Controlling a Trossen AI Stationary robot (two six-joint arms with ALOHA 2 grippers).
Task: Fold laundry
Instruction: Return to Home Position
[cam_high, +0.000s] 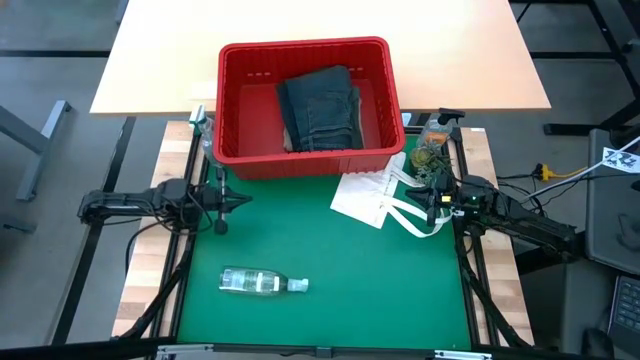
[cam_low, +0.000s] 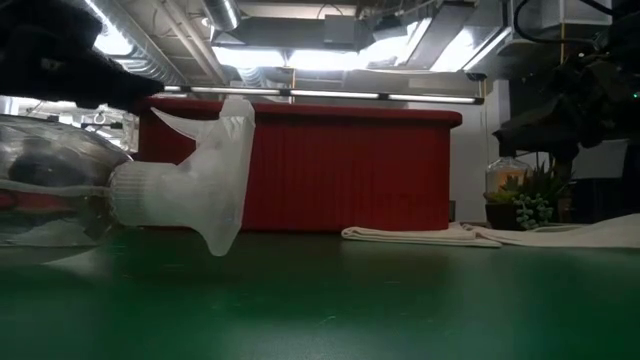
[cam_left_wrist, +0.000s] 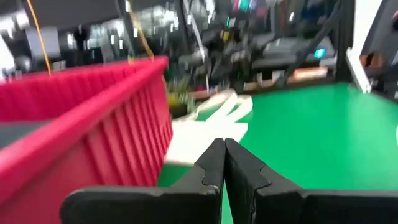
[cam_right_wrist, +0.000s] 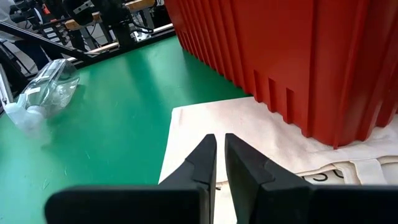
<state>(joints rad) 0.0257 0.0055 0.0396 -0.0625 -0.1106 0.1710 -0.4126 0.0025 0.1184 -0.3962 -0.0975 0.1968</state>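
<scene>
Dark blue denim jeans (cam_high: 322, 108) lie folded on the floor of the red slatted basket (cam_high: 300, 160) at the table's far side. My left gripper (cam_high: 243, 201) hangs shut and level at the mat's left edge, just in front of the basket's near left corner (cam_left_wrist: 74, 124), with nothing in it. My right gripper (cam_high: 432, 207) hangs at the mat's right edge, tipped slightly down over a cream cloth bag (cam_right_wrist: 249, 130). Its fingers are almost together, with nothing between them (cam_right_wrist: 218, 140).
The cream bag (cam_high: 370, 195) lies flat on the green mat against the basket's near right corner, its straps (cam_high: 410, 218) looping toward my right gripper. A clear plastic bottle (cam_high: 260, 282) lies on its side near the front left. A small potted plant (cam_high: 430, 155) stands right of the basket.
</scene>
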